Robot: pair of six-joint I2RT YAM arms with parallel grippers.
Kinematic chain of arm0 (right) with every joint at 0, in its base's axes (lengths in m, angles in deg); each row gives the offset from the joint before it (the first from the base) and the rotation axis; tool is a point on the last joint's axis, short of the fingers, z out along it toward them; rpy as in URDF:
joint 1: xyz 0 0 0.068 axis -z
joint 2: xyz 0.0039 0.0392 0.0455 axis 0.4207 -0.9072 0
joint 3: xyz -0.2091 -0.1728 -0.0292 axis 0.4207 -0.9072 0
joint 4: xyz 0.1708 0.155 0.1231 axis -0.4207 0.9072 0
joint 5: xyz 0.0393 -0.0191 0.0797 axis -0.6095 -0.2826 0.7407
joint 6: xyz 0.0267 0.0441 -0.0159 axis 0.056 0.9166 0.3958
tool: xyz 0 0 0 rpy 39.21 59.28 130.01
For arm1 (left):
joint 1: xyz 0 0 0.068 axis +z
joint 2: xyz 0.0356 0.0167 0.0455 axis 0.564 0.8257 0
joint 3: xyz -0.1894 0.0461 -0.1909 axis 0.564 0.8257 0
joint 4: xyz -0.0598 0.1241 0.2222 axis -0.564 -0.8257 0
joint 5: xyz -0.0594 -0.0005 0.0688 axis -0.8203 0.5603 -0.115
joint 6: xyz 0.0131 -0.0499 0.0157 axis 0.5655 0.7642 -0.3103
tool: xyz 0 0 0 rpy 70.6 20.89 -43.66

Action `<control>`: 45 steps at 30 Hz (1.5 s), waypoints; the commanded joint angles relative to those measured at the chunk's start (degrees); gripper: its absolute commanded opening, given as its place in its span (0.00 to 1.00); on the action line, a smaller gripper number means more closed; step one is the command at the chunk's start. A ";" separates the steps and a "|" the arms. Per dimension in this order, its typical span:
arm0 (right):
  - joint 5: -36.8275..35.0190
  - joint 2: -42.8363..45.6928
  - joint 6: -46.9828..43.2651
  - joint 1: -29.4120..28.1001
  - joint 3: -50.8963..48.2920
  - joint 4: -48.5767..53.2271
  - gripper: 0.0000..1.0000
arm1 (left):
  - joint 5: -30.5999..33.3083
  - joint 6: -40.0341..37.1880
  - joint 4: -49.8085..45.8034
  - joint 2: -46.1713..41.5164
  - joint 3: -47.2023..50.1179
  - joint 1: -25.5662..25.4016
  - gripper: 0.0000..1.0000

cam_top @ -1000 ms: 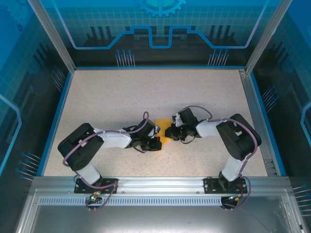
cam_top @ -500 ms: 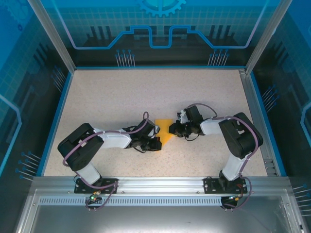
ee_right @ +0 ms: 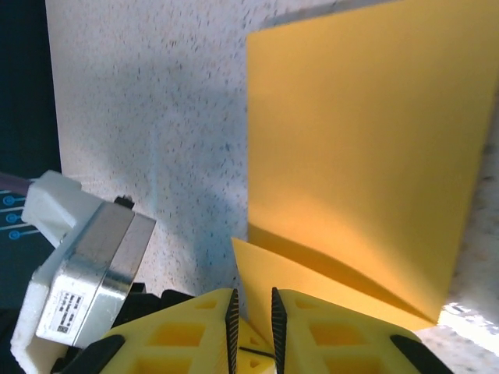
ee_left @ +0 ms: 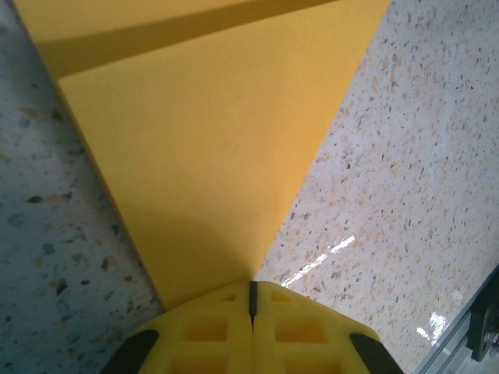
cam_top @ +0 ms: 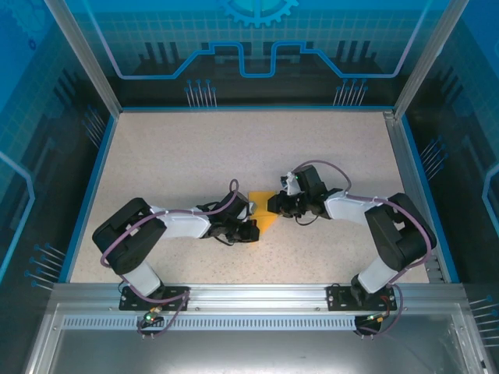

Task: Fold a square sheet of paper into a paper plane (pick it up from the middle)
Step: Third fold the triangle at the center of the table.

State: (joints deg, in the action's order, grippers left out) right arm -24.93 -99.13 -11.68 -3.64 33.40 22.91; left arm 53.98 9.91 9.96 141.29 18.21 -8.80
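Black-shelled with a white forearm, the left arm [cam_top: 168, 226] reaches in from the near-left of the speckled beige table [cam_top: 195, 156], and the left gripper [cam_top: 253, 227] lies low at the left edge of the square sheet of paper [cam_top: 265, 218]. From the left wrist, its yellow fingers [ee_left: 210, 335] are pressed together with only a hairline seam between them, clamped on the pointed corner of the orange-yellow sheet [ee_left: 210, 156]. The sheet widens away from the tips as a creased triangle, a second layer showing as a shadowed step near the top of that view, and it lies flat on the tabletop [ee_left: 405, 156]. From above the paper sits in the middle of the table, between the two grippers and touching only the left one. On its right side is the right gripper [cam_top: 274, 204], the right arm [cam_top: 366, 214] bending in from the near-right corner. From the right wrist, its yellow fingers [ee_right: 327, 327] stand a narrow slit apart, with nothing between them, above the thin raised flap that runs below their tips. Beyond the flap the sheet [ee_right: 359, 140] lies flat with a straight left edge on the table [ee_right: 140, 117], and a white-and-silver block [ee_right: 82, 249] sits at the lower left of that view
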 commanded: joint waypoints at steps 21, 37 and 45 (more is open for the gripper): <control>-2.45 -10.72 3.59 -4.35 -0.22 -0.82 0.14 | -0.72 -1.28 -7.36 -3.54 2.29 -0.25 0.05; -2.35 -10.59 2.92 -4.28 1.02 0.59 0.14 | -1.82 0.31 -7.84 -5.60 6.01 -0.26 0.06; 0.41 -7.58 3.63 -4.07 1.89 -1.16 0.19 | -1.82 1.54 -8.26 -10.98 3.92 0.75 0.08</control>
State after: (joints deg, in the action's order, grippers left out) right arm -24.71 -107.72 -8.14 -7.75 34.27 21.21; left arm 53.28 10.18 4.24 133.59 23.11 -8.65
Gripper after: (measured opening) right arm 0.181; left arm 0.076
